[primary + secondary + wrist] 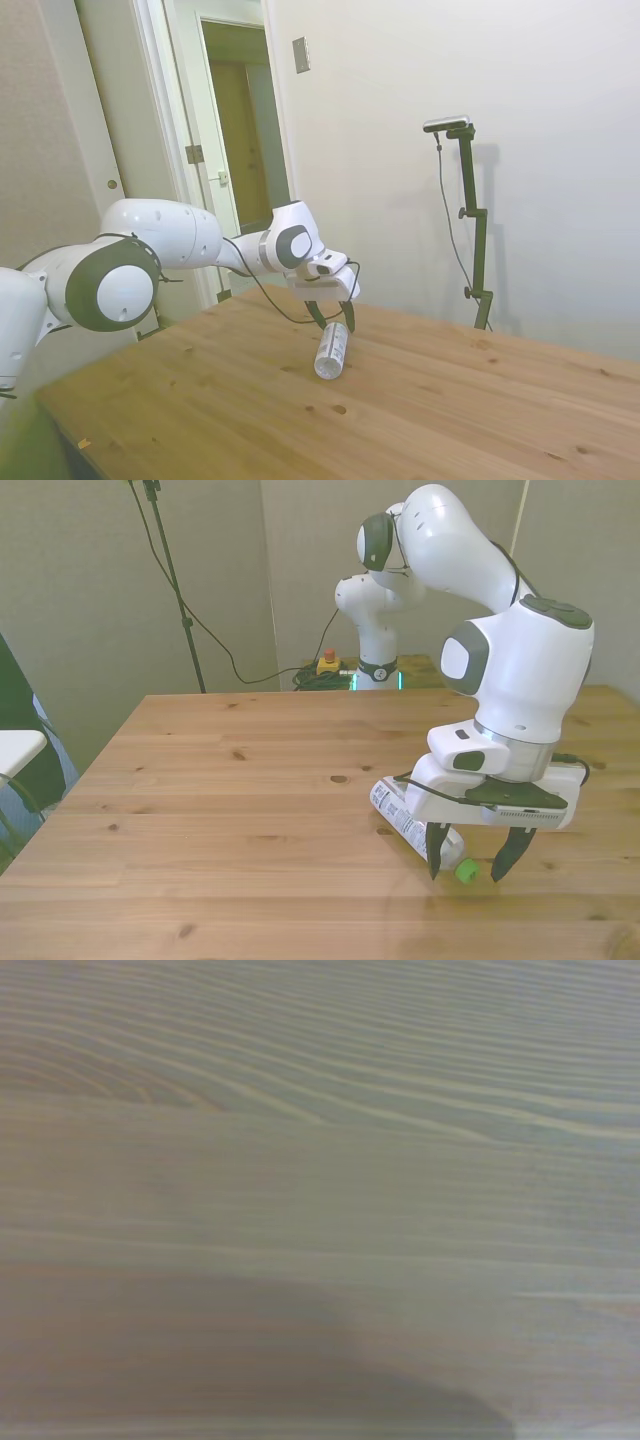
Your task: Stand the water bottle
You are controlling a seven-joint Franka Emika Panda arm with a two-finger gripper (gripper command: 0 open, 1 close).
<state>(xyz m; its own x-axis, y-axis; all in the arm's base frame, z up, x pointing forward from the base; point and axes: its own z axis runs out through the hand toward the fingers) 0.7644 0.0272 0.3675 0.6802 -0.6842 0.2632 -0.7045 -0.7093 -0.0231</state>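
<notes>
Claw [468, 865] open, straddling cap end of lying water bottle [408, 820].

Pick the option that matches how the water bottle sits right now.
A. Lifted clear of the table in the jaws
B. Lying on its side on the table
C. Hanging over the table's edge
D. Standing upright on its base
B: the water bottle lies on its side on the wooden table, its green cap between the open jaws of the gripper, which straddle that end.
</notes>
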